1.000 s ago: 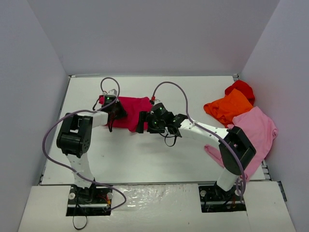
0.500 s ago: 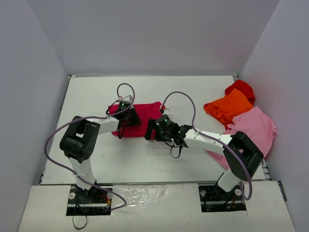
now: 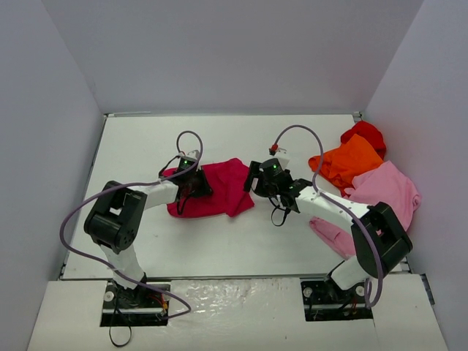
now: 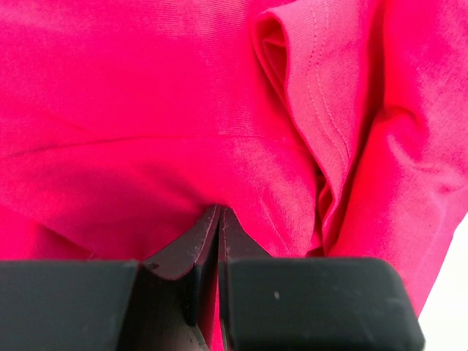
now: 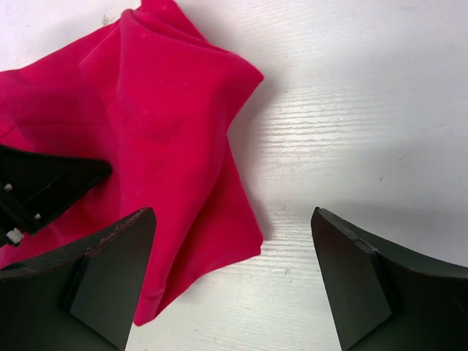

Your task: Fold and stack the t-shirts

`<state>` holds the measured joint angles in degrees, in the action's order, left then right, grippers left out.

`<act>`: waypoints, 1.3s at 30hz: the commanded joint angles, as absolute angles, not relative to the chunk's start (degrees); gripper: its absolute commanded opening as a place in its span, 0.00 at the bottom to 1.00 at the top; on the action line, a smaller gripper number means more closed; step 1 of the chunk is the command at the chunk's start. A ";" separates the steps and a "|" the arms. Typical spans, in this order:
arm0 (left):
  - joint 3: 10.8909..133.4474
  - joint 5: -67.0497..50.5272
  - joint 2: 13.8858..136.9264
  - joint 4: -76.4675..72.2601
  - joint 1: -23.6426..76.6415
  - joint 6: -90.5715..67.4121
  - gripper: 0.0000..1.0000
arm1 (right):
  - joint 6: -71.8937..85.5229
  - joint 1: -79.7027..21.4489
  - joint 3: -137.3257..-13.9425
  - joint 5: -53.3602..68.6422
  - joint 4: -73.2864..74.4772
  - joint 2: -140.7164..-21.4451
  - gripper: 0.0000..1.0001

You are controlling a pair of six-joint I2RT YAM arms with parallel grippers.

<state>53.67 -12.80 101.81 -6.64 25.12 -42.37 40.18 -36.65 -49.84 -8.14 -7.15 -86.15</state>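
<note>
The crimson-magenta t-shirt lies crumpled left of the table's middle. My left gripper rests on its left part, shut on a pinch of the cloth, with a thin strip of red between the jaws. My right gripper is open and empty just off the shirt's right edge. In the right wrist view the shirt's corner lies between the open jaws, with bare table beside it. The orange, bright red and light pink t-shirts lie heaped at the right.
White walls enclose the table on three sides. Both arms' cables loop above the shirt. The left gripper's black body shows in the right wrist view. The pink shirt hangs toward the table's right front edge beside the right arm's base.
Both grippers moved right and the crimson shirt was dragged right with them. The right gripper has since drawn back off the shirt's right edge and stands open.
</note>
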 commanded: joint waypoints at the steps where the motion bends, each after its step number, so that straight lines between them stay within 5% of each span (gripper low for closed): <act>1: 53.00 -11.60 98.66 -1.71 25.75 -41.92 0.00 | 38.90 -35.37 -50.58 -6.58 -12.67 -88.39 0.84; 18: 52.84 -11.25 98.19 -1.14 26.02 -41.73 0.00 | 37.73 -35.16 -54.78 5.44 -25.58 -101.22 0.81; 25: 53.26 -11.25 98.53 -0.88 26.02 -41.31 0.00 | 34.30 -35.15 -59.29 3.80 -21.84 -103.01 0.62; 34: 53.45 -11.42 98.69 -0.54 26.02 -41.12 0.00 | 28.14 -34.66 -64.82 0.81 -15.72 -103.90 0.67; 36: 53.33 -11.43 98.69 -0.52 26.02 -41.22 0.00 | 27.85 -34.54 -65.41 0.89 -15.64 -104.34 0.59; 39: 53.09 -11.43 98.45 -0.44 26.02 -41.22 0.00 | 27.69 -34.46 -65.99 1.30 -15.56 -104.67 0.22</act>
<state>52.77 -12.38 100.29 -4.47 25.45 -42.26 29.62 -34.94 -63.00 2.62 -15.24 -104.91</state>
